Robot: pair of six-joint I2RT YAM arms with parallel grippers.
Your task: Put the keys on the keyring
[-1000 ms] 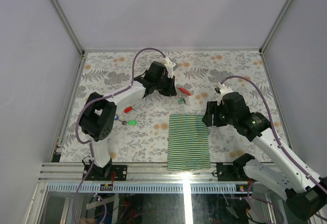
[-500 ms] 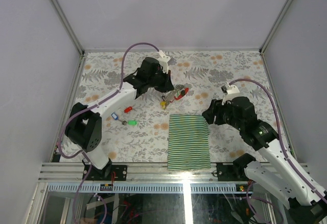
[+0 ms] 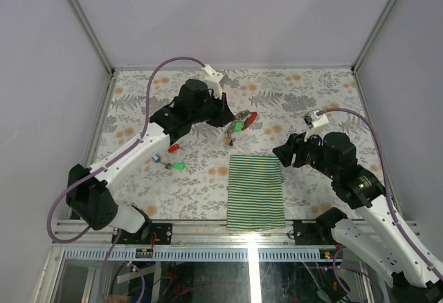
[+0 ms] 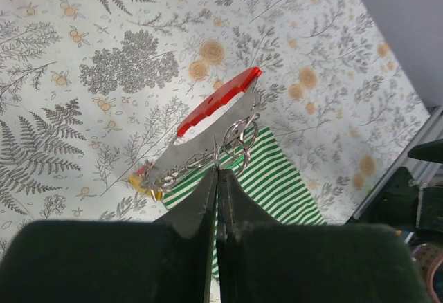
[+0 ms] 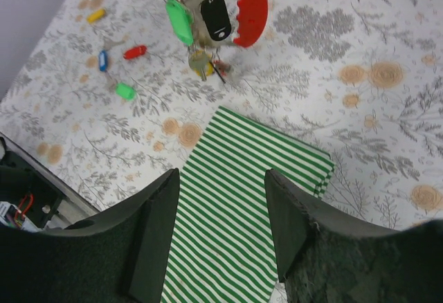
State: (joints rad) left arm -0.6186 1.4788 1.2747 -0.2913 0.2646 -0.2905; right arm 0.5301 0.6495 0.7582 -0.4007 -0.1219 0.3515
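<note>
My left gripper (image 4: 218,176) is shut on a metal ring of the keyring (image 4: 208,147), a grey strip with a curved red clip (image 4: 220,100), and holds it in the air. In the top view the left gripper (image 3: 230,118) hangs the keyring (image 3: 240,122) just beyond the striped cloth. Green (image 5: 180,21) and black (image 5: 216,16) tagged keys dangle from it. Loose keys lie on the table to the left: red (image 3: 174,148), blue (image 3: 158,157) and green (image 3: 180,166). My right gripper (image 5: 221,206) is open and empty above the cloth's right side.
A green-and-white striped cloth (image 3: 255,190) lies folded at the near middle of the floral table. A yellow-tagged key (image 5: 96,15) lies further left in the right wrist view. Grey walls and a metal frame (image 3: 97,137) bound the table.
The left arm has stretched out and carried the keyring up and slightly towards the far side. The right arm has risen, its jaws a little narrower.
</note>
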